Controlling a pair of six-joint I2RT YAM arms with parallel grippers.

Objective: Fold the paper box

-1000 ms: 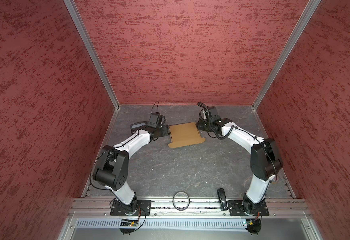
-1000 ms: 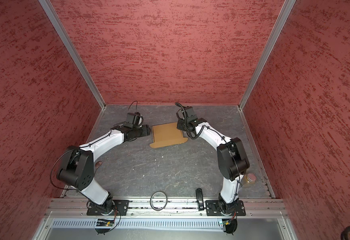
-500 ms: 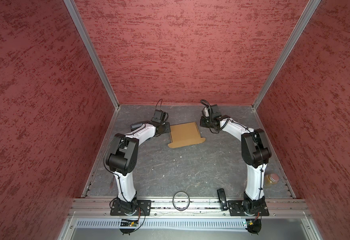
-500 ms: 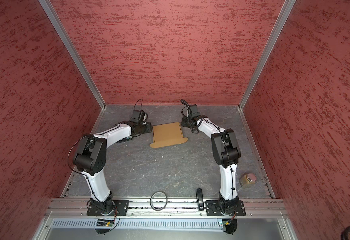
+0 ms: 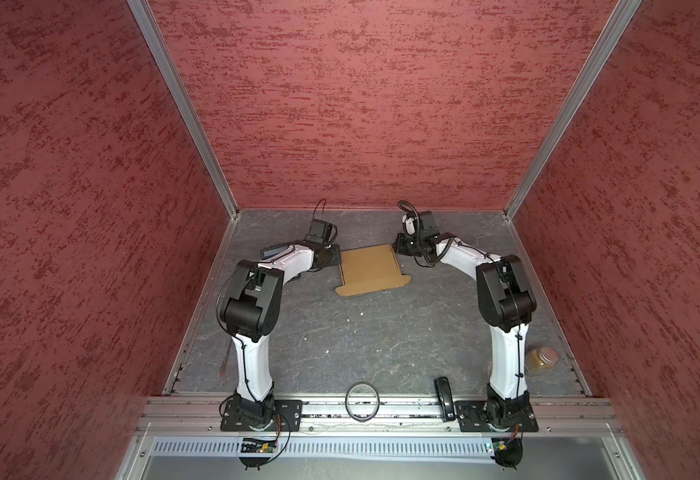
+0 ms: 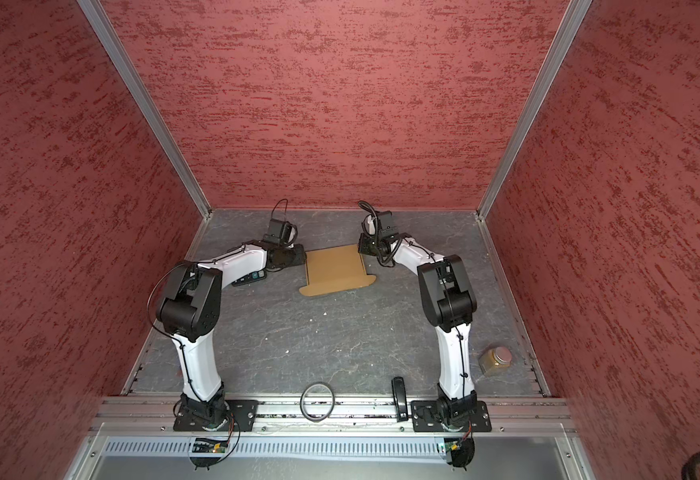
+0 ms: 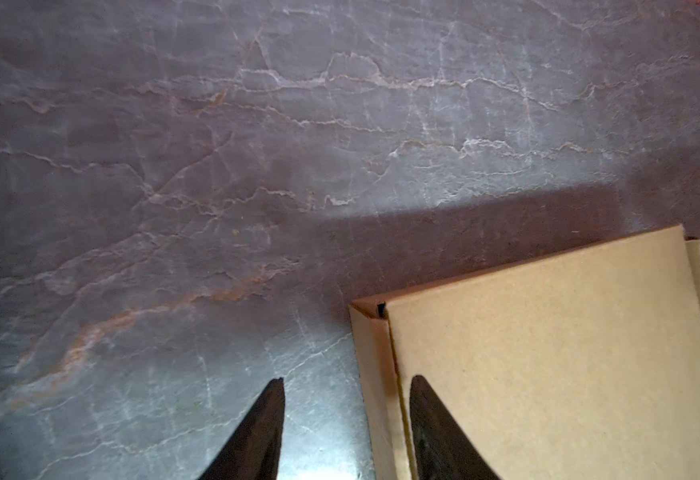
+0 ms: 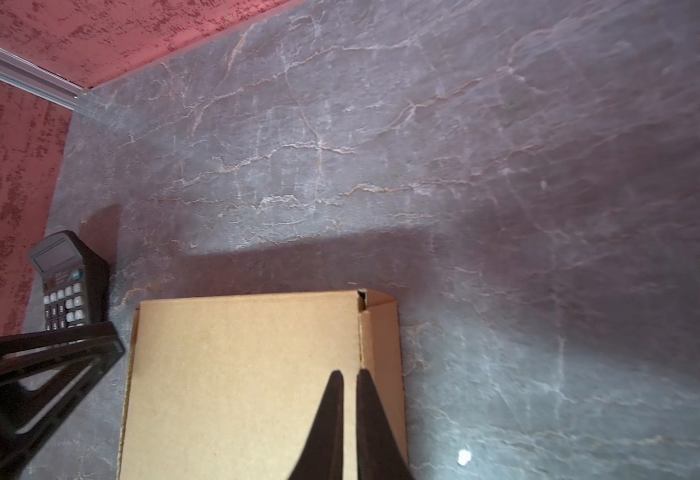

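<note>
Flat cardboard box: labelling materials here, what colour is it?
The flat cardboard box is plain tan-brown, unprinted; clearest in the right wrist view.

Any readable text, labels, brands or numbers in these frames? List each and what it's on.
Nothing can be quoted; no text reads cleanly.
calculator: key legends and a small mark under the screen, too blurred to read; the screen shows no digits.
paper box: plain cardboard, no print on the visible faces.
jar: too small to tell whether it carries a label.

Lab robot cell: red textured walls (image 5: 361, 104), aluminium frame (image 5: 184, 112), slate floor (image 5: 361, 332).
</note>
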